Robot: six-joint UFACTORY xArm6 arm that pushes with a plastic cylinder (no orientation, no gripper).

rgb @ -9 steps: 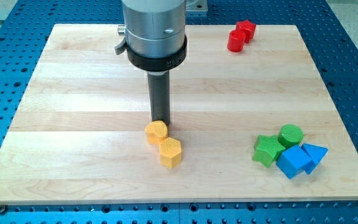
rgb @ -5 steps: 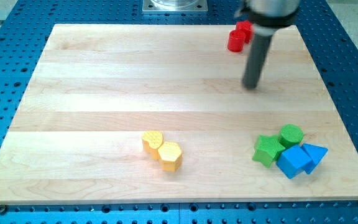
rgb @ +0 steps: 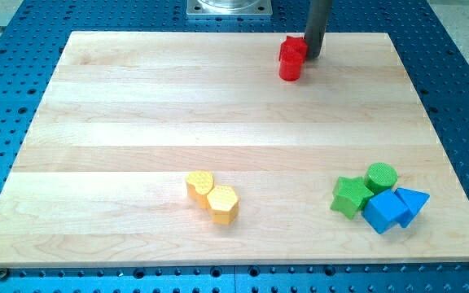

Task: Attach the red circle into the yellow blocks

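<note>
The red circle (rgb: 290,68) lies near the view's top, right of centre, touching another red block (rgb: 292,48) just above it. My tip (rgb: 313,55) stands right against the right side of the upper red block. The two yellow blocks sit together low on the board, left of centre: a yellow heart-like block (rgb: 199,184) and a yellow hexagon (rgb: 223,203) touching it at its lower right. The red blocks are far from the yellow ones.
A cluster lies at the view's lower right: a green star-like block (rgb: 351,197), a green circle (rgb: 381,176), a blue block (rgb: 385,211) and a blue triangle (rgb: 414,201). The wooden board (rgb: 96,106) is ringed by a blue perforated table.
My tip left the yellow blocks, swung to the right and up, and now stands by the red blocks. Both red blocks have slid to the left.
</note>
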